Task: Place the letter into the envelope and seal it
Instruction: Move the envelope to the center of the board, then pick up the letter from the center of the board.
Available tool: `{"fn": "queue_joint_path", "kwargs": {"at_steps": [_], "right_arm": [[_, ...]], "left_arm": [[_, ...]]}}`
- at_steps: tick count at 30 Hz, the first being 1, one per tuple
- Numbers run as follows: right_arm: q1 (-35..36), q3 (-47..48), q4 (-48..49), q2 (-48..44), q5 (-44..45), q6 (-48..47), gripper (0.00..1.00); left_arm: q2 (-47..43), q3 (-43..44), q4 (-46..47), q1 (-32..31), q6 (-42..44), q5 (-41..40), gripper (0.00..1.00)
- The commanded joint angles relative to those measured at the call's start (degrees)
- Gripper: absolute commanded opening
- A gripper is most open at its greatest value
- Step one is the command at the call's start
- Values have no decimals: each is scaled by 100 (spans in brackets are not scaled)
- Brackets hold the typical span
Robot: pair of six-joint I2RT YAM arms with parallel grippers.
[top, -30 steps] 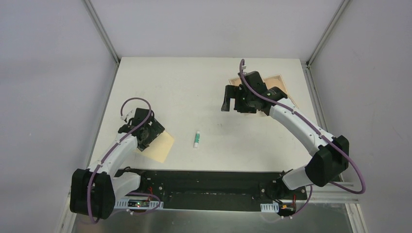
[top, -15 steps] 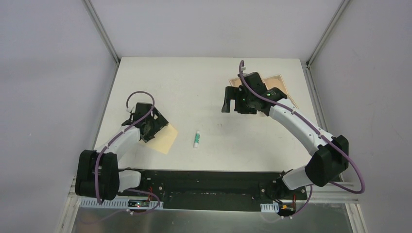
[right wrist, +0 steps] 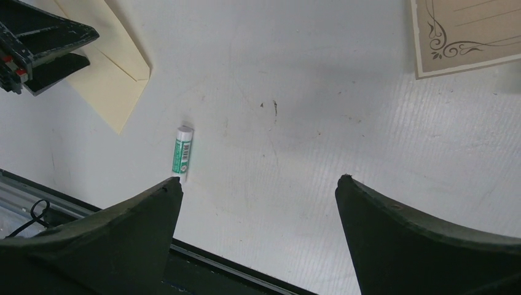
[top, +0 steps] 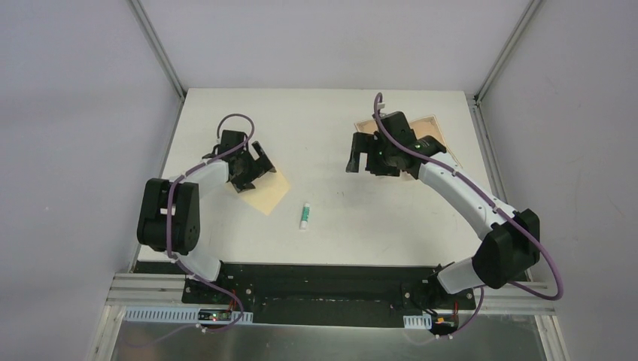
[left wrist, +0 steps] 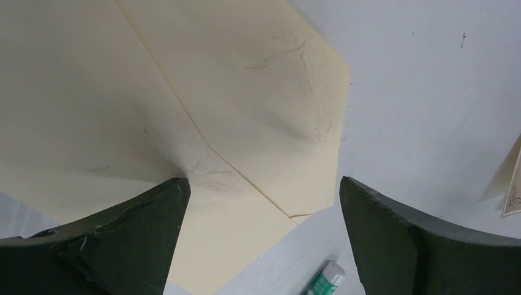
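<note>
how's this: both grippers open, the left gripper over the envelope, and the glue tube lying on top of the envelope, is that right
No. The glue tube lies on the bare table, apart from the envelope; the top external view shows it. The left gripper and right gripper are open, the left over the envelope.

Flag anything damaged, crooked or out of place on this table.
The envelope is wrinkled and creased near its flap fold, and it lies at an angle to the edges of the table. The letter also lies askew. Nothing looks spilled.
</note>
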Motion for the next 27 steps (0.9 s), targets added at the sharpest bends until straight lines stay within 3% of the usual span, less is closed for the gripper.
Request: {"fn": "queue_joint_path", "kwargs": {"at_steps": [1, 6, 16, 27], "right_arm": [[-212, -165, 334, -130, 27, 147, 100], [-621, -325, 522, -249, 26, 464, 100], [-1814, -789, 1116, -472, 103, 1011, 99], [-3516, -1208, 2457, 221, -727, 1493, 94]], "left_arm": [[568, 535, -691, -178, 421, 181, 99], [643, 1255, -1199, -454, 682, 90, 99], [-38, 2439, -2177, -893, 1230, 240, 99], [-705, 2554, -2379, -1291, 1410, 877, 99]]}}
